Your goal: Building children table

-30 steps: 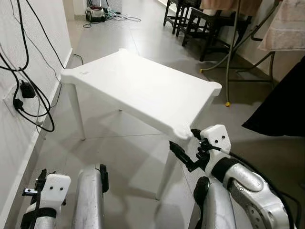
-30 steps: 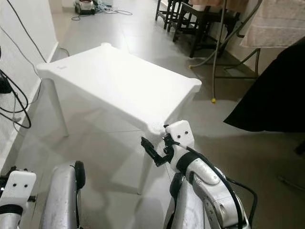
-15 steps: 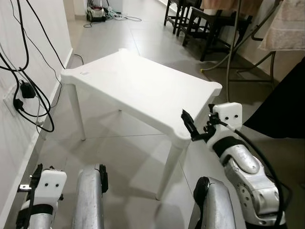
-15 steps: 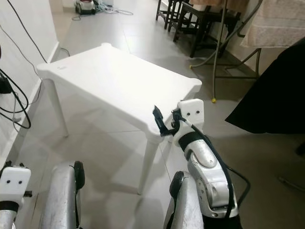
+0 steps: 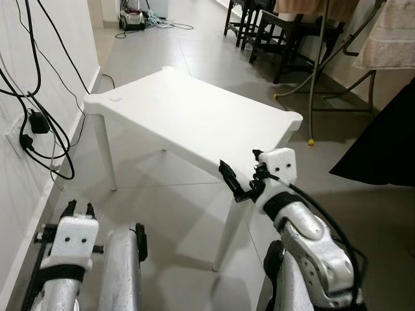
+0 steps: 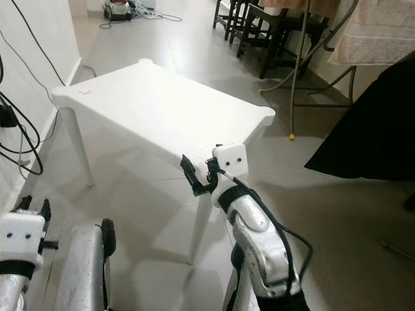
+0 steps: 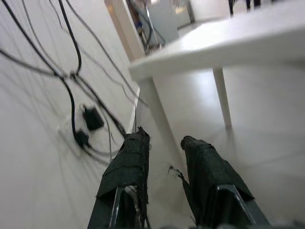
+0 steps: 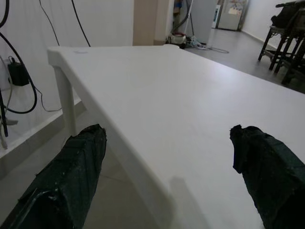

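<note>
A white plastic children's table (image 5: 188,113) stands upright on its legs on the tiled floor, its near corner leg (image 5: 232,223) right in front of me. My right gripper (image 5: 241,176) is raised at the table's near edge, just left of that corner. In the right wrist view its fingers (image 8: 71,176) are spread wide with the tabletop (image 8: 181,95) lying between and beyond them, nothing held. My left gripper (image 5: 78,210) hangs low at the left by the wall; its fingers (image 7: 126,167) stand a small gap apart with nothing between them.
The white wall on my left carries hanging black cables and a plugged socket (image 5: 29,123). Dark wooden chairs (image 5: 279,32) and a metal stand (image 5: 311,78) are at the back right, a black cloth (image 5: 389,136) at the right. Open floor lies around the table.
My right gripper rose from below the near corner to the table's edge, then shifted left along it. The left arm turned so its fingers point forward.
</note>
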Robot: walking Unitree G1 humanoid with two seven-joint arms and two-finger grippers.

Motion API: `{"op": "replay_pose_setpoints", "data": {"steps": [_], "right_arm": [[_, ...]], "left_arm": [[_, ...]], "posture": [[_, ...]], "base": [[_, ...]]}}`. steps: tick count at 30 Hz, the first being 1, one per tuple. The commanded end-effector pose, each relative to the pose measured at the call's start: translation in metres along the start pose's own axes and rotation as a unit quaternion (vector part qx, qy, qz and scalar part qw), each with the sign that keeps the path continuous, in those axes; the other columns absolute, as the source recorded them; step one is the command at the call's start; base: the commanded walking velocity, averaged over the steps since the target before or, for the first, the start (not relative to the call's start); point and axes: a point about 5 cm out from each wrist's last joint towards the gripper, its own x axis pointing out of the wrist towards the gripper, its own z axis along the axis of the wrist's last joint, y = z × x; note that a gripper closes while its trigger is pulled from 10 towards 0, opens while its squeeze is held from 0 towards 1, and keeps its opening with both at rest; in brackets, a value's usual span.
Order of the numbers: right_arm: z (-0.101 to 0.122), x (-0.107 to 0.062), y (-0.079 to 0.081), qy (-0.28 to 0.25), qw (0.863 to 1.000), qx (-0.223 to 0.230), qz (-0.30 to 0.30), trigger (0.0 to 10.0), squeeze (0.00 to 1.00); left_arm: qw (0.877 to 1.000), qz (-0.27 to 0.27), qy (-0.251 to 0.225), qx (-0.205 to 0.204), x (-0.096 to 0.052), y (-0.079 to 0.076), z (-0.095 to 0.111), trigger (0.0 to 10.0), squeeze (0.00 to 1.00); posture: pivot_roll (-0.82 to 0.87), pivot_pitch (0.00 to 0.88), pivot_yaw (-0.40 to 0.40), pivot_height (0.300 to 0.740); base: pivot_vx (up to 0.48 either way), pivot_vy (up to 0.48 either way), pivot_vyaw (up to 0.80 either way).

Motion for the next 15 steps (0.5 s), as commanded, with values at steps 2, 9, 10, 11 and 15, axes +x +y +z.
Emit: {"op": "replay_pose_setpoints", "data": {"steps": [2,9,10,11,15], "right_arm": [[-0.004,0.003,0.001,0.010,1.000,-0.001,-0.001,10.0,0.00],[-0.008,0.002,0.005,0.013,1.000,0.000,-0.001,10.0,0.00],[-0.009,0.002,0.005,0.013,1.000,-0.001,-0.002,10.0,0.00],[-0.008,0.001,0.004,0.010,1.000,-0.004,-0.005,10.0,0.00],[-0.003,-0.001,-0.002,-0.012,0.999,-0.011,-0.034,10.0,0.00]], "left_arm": [[1.000,-0.006,-0.002,-0.002,-0.001,0.001,0.005,10.0,0.00],[1.000,-0.009,-0.005,-0.005,-0.001,0.002,0.011,10.0,0.00],[1.000,-0.012,-0.007,-0.007,0.000,0.002,0.013,10.0,0.00],[1.000,-0.016,-0.008,-0.010,0.000,0.000,0.014,10.0,0.00],[0.999,-0.035,-0.012,-0.018,0.001,-0.005,0.017,10.0,0.00]], "posture": [[0.10,0.000,-0.101,0.330],[0.09,0.000,-0.098,0.350],[0.09,0.000,-0.098,0.355],[0.09,0.000,-0.095,0.360],[0.08,0.000,-0.089,0.375]], "base": [[0.000,0.000,0.00],[0.000,0.000,0.00],[0.000,0.000,0.00],[0.000,0.000,0.00],[0.000,0.000,0.00]]}}
